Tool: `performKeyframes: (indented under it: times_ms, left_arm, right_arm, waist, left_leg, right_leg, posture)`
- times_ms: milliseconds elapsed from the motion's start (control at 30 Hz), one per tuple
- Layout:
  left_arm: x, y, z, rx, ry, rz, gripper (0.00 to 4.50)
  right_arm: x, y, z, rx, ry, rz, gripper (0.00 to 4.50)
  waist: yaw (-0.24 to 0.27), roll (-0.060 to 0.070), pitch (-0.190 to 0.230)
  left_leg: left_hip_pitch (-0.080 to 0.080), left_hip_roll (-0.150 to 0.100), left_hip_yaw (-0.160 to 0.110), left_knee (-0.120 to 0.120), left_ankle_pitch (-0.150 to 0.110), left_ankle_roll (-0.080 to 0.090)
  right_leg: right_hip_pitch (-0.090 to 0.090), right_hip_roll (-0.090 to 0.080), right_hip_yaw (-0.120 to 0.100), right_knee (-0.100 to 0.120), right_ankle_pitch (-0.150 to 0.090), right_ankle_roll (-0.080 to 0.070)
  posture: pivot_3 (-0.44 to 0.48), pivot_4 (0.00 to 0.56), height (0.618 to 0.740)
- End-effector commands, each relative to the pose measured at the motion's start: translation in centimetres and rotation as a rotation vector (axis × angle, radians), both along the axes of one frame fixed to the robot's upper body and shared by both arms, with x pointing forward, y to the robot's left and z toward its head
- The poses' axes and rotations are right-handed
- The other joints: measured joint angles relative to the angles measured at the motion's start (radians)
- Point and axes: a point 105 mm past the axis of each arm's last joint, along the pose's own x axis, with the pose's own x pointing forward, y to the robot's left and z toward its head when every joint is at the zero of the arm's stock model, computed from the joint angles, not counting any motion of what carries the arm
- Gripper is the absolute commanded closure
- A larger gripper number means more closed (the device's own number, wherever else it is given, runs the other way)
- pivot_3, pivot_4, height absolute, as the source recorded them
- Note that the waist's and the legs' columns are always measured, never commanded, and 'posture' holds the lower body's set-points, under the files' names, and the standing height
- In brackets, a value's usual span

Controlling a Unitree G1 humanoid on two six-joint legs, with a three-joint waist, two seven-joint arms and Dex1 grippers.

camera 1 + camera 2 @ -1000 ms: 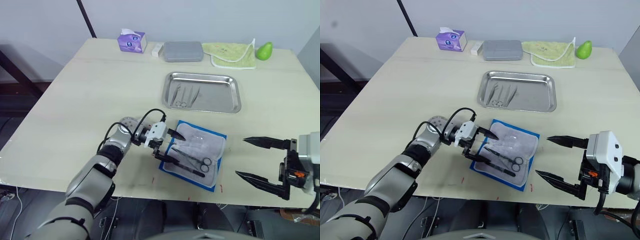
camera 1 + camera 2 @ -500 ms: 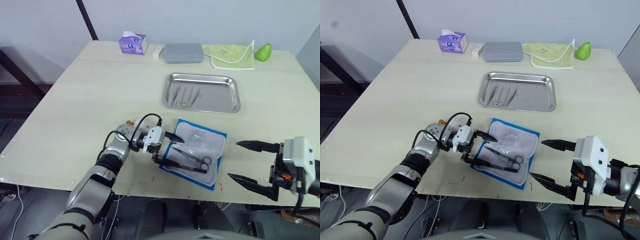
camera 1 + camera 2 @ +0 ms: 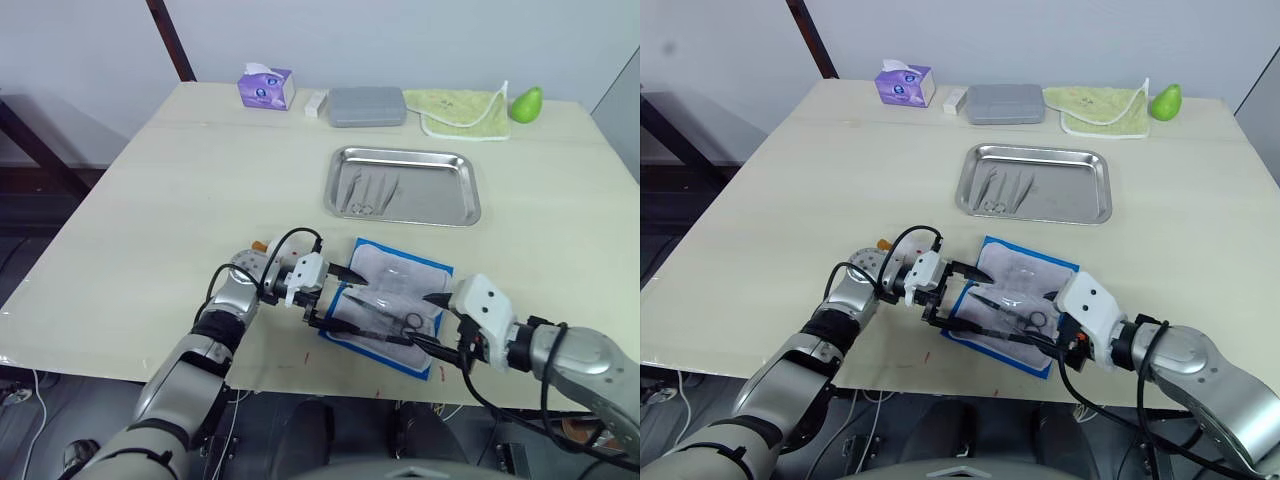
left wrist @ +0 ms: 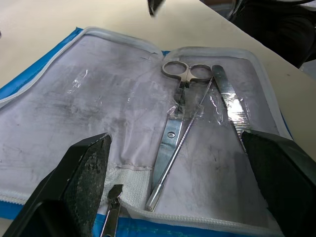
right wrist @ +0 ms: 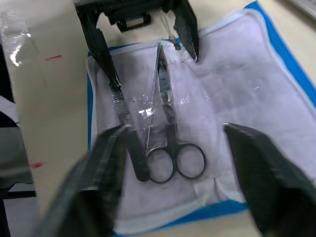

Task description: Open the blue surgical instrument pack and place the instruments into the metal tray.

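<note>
The blue surgical instrument pack (image 3: 400, 285) lies unfolded near the table's front edge, pale lining up. On the lining rest ring-handled scissors (image 4: 177, 126) and a flat silver tool (image 4: 230, 101), two of the instruments. My left gripper (image 3: 347, 299) stands open at the pack's left end, one finger on each side of the tool tips. At the pack's right end my right gripper (image 3: 422, 320) is open beside the scissors' rings (image 5: 175, 160). Further back, the metal tray (image 3: 445, 200) holds several instruments (image 3: 368, 190).
Along the far edge stand a purple tissue box (image 3: 265, 87), a small white object (image 3: 315, 101), a grey case (image 3: 366, 104), a green cloth (image 3: 463, 108) and a green pear (image 3: 527, 101). Bare tabletop lies between pack and tray.
My right gripper has swung left from beyond the pack to its right end, by the scissors' rings. The left gripper stays open at the left end.
</note>
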Motion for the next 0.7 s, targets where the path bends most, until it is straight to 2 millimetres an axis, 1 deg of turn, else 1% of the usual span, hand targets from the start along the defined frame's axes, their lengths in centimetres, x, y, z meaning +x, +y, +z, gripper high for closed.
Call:
performKeyframes:
  times_ms: [33,133,300,500,700]
  left_arm:
    - [-1.3,0.5,-2.3,0.108,0.072,-0.06,0.0]
    - [-1.3,0.4,-2.1,0.106,0.075,-0.067,0.0]
    - [-1.2,0.4,-1.6,0.113,0.088,-0.086,0.0]
    - [0.0,-0.1,-1.0,0.145,0.077,-0.098,0.0]
    - [0.1,-0.5,-0.7,0.139,0.082,-0.109,0.0]
  right_arm:
    - [0.9,0.7,0.2,-0.023,-0.026,-0.006,1.81]
    - [1.1,0.9,-0.5,-0.056,-0.001,-0.006,1.81]
    - [1.2,1.2,-0.9,-0.071,0.025,-0.031,1.81]
    - [1.6,1.4,-1.7,-0.104,0.025,-0.053,1.81]
    - [1.7,1.5,-2.5,-0.123,0.033,-0.082,1.81]
  waist:
    - [0.002,0.0,0.0]
    - [0.002,0.0,0.0]
    - [-0.001,0.0,0.0]
    - [0.001,0.0,0.0]
    - [0.001,0.0,0.0]
  left_leg:
    - [0.0,0.0,-0.001,0.0,0.0,0.0]
    - [0.0,0.0,-0.001,0.0,0.0,0.0]
    - [-0.001,0.0,-0.001,0.0,0.0,0.0]
    - [-0.002,0.0,-0.002,0.0,0.0,0.0]
    - [-0.002,0.0,-0.003,0.0,0.0,0.0]
  right_leg:
    - [0.0,0.0,-0.001,0.0,0.0,0.0]
    - [0.0,0.0,-0.001,0.0,0.0,0.0]
    - [0.0,0.0,-0.001,0.0,0.0,0.0]
    - [-0.001,0.0,-0.002,0.0,0.0,0.0]
    - [-0.001,0.0,-0.002,0.0,0.0,0.0]
  posture:
    - [0.0,0.15,0.736]
    - [0.0,0.15,0.736]
    - [0.0,0.15,0.736]
    - [0.0,0.15,0.736]
    - [0.0,0.15,0.736]
